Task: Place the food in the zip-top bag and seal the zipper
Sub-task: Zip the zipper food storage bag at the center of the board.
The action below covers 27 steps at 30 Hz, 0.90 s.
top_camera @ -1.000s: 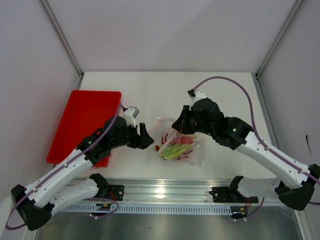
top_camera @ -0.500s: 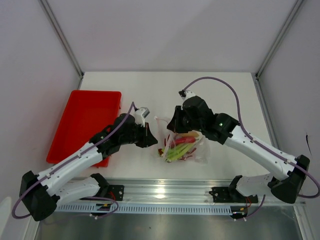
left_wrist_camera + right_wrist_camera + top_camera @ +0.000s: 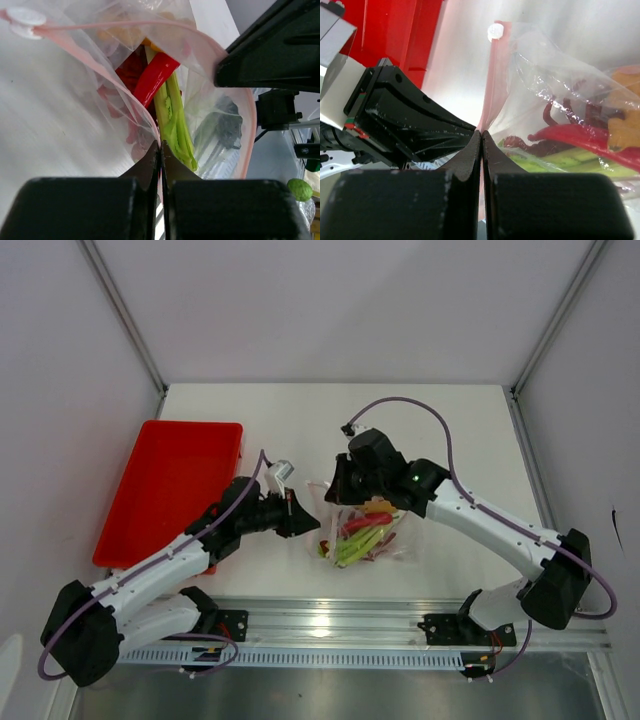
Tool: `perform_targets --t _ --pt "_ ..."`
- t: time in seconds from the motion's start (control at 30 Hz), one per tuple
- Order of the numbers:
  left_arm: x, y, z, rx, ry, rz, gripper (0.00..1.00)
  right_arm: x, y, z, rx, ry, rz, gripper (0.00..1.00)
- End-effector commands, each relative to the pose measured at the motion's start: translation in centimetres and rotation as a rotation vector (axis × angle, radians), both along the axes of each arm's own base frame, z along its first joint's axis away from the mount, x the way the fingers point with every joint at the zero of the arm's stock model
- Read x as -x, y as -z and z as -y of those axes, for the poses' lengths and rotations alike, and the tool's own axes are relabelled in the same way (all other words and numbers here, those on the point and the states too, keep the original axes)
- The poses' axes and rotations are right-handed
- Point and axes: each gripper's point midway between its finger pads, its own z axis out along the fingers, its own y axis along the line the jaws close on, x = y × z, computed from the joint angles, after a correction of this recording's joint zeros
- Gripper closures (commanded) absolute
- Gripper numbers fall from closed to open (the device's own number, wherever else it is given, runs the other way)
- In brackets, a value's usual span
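Note:
The clear zip-top bag (image 3: 372, 532) lies between my two arms, holding the food: a red chili (image 3: 155, 77), light green stalks (image 3: 175, 125), a dark red crab (image 3: 565, 117) and a yellow-orange piece (image 3: 622, 125). Its mouth is partly open, and the pink-red zipper (image 3: 492, 85) has its white slider (image 3: 495, 31) at one end. My left gripper (image 3: 310, 520) is shut on the bag's mouth edge (image 3: 161, 145) from the left. My right gripper (image 3: 335, 490) is shut on the pink zipper strip (image 3: 482, 134), just opposite the left one.
A red tray (image 3: 170, 480) sits at the left of the white table, close behind the left arm. The right gripper's black body (image 3: 270, 45) hangs right over the bag mouth. A metal rail (image 3: 330, 625) runs along the near edge.
The left gripper went from open to shut on the bag's mouth edge. The right arm shifted left and lower, drawing the bag's upper edge with it.

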Motion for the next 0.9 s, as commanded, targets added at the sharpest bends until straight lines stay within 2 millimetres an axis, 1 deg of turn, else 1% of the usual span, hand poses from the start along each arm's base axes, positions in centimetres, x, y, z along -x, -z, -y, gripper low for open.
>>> perform_targets --t 0.0,0.03,0.07,0.1,0.17,0.2,0.27,0.3,0.33,0.4,0.43,0.47,0.5,0.53,0.6,0.7,0.73,0.8,0.83,0.87 --pt "-0.5 -2.4 0.9 0.142 0.02 0.08 1.0 -1.2 -0.3 -1.5 -0.04 -0.011 0.029 1.0" --pt "-0.4 -1.5 0.8 0.143 0.014 0.066 0.99 -1.4 0.3 -1.6 -0.033 -0.005 0.022 1.0" --pt "-0.4 -1.4 0.9 0.16 0.009 0.057 0.99 -1.5 0.9 -1.7 -0.029 -0.001 0.015 1.0" --pt "-0.5 -0.7 0.9 0.162 0.003 0.05 0.99 -1.6 1.6 -1.9 -0.029 -0.001 0.014 1.0" --pt "-0.6 0.5 0.7 0.153 -0.017 0.022 0.99 -1.6 2.4 -2.2 -0.03 -0.008 0.004 1.0" --pt "-0.4 1.6 0.6 0.14 -0.022 -0.001 0.99 -1.7 3.3 -2.5 -0.022 -0.014 -0.01 1.0" --pt "-0.6 1.9 0.4 0.149 -0.036 -0.006 0.99 -1.6 4.3 -2.9 -0.008 -0.028 -0.027 1.0" --pt "-0.5 2.4 0.2 0.143 -0.045 -0.015 0.99 -1.5 4.9 -3.3 0.002 -0.039 -0.032 1.0" --pt "-0.5 2.9 -0.2 0.135 -0.062 -0.027 0.99 -1.5 5.1 -3.4 0.007 -0.042 -0.03 1.0" --pt "-0.6 3.0 -0.7 0.143 -0.087 -0.028 0.9 -1.5 5.5 -3.7 0.016 -0.043 -0.024 1.0" --pt "-0.5 3.3 -1.0 0.141 -0.097 -0.037 0.74 -1.4 5.7 -3.8 0.017 -0.044 -0.027 1.0" --pt "-0.2 3.7 -1.3 0.141 -0.099 -0.047 0.68 -1.3 6.1 -3.9 0.022 -0.048 -0.031 1.0" --pt "0.0 3.6 -1.5 0.15 -0.103 -0.046 0.58 -1.2 6.3 -4.0 0.026 -0.05 -0.036 1.0" --pt "0.2 3.9 -1.6 0.153 -0.105 -0.051 0.51 -1.1 6.5 -4.1 0.029 -0.053 -0.038 1.0" --pt "0.6 3.5 -1.7 0.177 -0.095 -0.053 0.41 -0.8 7.1 -4.3 0.04 -0.056 -0.041 1.0" --pt "1.2 4.0 -1.9 0.193 -0.095 -0.064 0.33 -0.6 7.6 -4.7 0.051 -0.059 -0.045 1.0" --pt "1.6 4.7 -2.2 0.194 -0.096 -0.081 0.32 -0.5 7.8 -4.7 0.055 -0.058 -0.048 1.0" --pt "1.7 4.1 -2.2 0.224 -0.099 -0.064 0.29 -0.4 7.9 -4.9 0.059 -0.064 -0.052 1.0" --pt "2.3 4.9 -2.5 0.22 -0.1 -0.077 0.29 -0.4 7.9 -4.9 0.059 -0.062 -0.05 0.99" --pt "2.3 4.7 -2.6 0.231 -0.101 -0.065 0.28 -0.4 8.0 -4.8 0.065 -0.06 -0.05 0.99"
